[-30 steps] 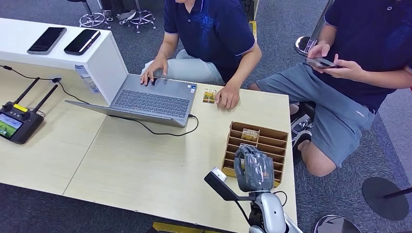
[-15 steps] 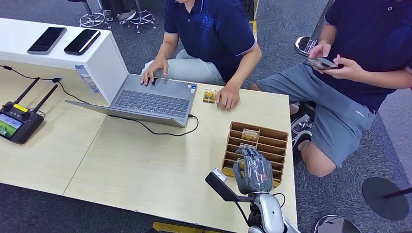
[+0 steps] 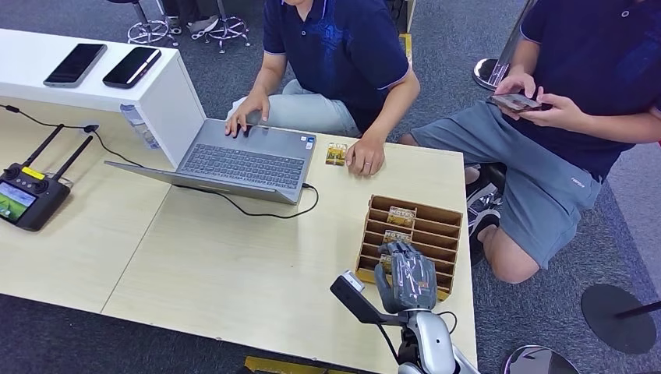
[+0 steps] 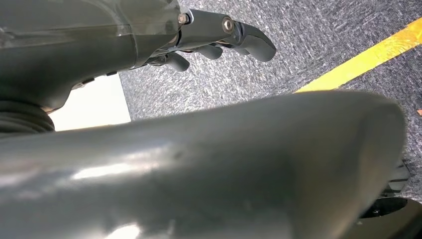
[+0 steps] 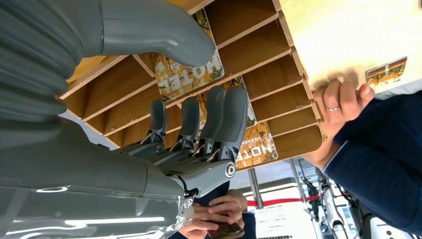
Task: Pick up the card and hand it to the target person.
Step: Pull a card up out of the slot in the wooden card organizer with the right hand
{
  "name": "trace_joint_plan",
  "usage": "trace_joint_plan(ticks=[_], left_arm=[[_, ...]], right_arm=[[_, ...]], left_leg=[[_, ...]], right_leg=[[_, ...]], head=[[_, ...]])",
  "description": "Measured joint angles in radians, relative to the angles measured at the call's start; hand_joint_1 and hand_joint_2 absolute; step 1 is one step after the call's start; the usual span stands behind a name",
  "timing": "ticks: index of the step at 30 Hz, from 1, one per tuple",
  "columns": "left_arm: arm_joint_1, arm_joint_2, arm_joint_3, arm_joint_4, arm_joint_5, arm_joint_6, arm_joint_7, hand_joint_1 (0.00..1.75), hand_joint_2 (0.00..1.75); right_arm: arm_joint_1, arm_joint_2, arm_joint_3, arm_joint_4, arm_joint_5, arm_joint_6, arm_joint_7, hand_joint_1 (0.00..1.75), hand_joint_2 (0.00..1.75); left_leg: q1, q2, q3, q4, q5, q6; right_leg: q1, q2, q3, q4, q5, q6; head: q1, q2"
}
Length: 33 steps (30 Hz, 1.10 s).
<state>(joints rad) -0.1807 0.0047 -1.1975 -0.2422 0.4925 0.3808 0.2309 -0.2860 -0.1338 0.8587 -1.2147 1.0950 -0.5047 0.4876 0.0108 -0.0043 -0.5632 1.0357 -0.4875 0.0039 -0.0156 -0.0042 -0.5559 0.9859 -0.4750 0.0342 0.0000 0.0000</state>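
- Right hand [image 3: 405, 274] over near slots of wooden card rack [image 3: 447, 215], fingers [image 5: 219, 117] apart around a hotel card [image 5: 188, 74]; actual grip hard to tell.
- 2nd card [image 3: 401, 216] in rack's far slot.
- Left hand [image 4: 219, 37] hangs over carpet, holds nothing.

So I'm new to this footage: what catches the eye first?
The robot's right hand reaching over the wooden card rack at the table's near right, with orange cards in its slots. Behind it, a person's hand rests on the table beside another card, near an open laptop.
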Motion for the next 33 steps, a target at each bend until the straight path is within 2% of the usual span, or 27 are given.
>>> trace_joint_plan(ticks=[3, 7, 9, 13, 23, 33], left_arm=[[0.001, 0.0, 0.0, 0.0, 0.0, 0.0, 0.001, 0.0, 0.0], [0.003, 0.001, 0.0, 0.001, 0.001, -0.002, 0.003, 0.0, 0.0], [0.003, 0.001, 0.0, 0.001, 0.001, -0.002, 0.004, 0.0, 0.0], [0.002, 0.001, 0.0, 0.0, 0.001, 0.0, 0.004, 0.0, 0.0], [0.002, -0.003, 0.0, -0.002, 0.002, 0.0, 0.004, 0.0, 0.0], [0.003, -0.003, -0.001, -0.001, 0.003, 0.001, 0.005, 0.0, 0.0]], right_arm=[[0.002, 0.0, 0.001, 0.002, 0.001, 0.0, 0.001, 0.99, 1.75], [0.004, -0.001, 0.001, 0.01, 0.001, 0.0, 0.004, 1.17, 1.75], [0.004, 0.0, 0.0, 0.012, 0.0, 0.0, 0.005, 1.15, 1.75], [0.002, 0.002, -0.001, 0.018, -0.001, -0.003, 0.007, 0.98, 1.75], [0.003, 0.001, -0.002, 0.02, -0.005, -0.006, 0.009, 0.89, 1.75], [0.0, -0.003, -0.003, 0.021, -0.002, -0.01, 0.012, 0.95, 1.75]], left_leg=[[0.0, 0.0, 0.0, 0.0, 0.0, 0.0], [0.0, 0.0, 0.0, -0.001, 0.0, 0.0], [0.0, 0.0, 0.001, -0.001, 0.0, 0.0], [0.0, 0.001, 0.001, -0.001, 0.001, 0.0], [0.0, 0.0, 0.001, -0.001, 0.0, 0.0], [0.0, 0.0, 0.0, 0.0, 0.0, 0.0]], right_leg=[[0.0, 0.0, 0.0, 0.0, 0.0, 0.0], [0.0, 0.0, 0.0, -0.001, 0.0, 0.0], [0.0, 0.0, 0.001, -0.001, 0.001, -0.001], [0.0, 0.0, 0.001, -0.002, 0.001, -0.001], [0.0, 0.0, 0.001, -0.001, 0.0, 0.0], [0.0, 0.0, 0.0, 0.0, 0.0, 0.0]], head=[[0.0, 0.0], [0.0, 0.0], [0.0, 0.0], [0.0, 0.0], [0.0, 0.0], [0.0, 0.0]])
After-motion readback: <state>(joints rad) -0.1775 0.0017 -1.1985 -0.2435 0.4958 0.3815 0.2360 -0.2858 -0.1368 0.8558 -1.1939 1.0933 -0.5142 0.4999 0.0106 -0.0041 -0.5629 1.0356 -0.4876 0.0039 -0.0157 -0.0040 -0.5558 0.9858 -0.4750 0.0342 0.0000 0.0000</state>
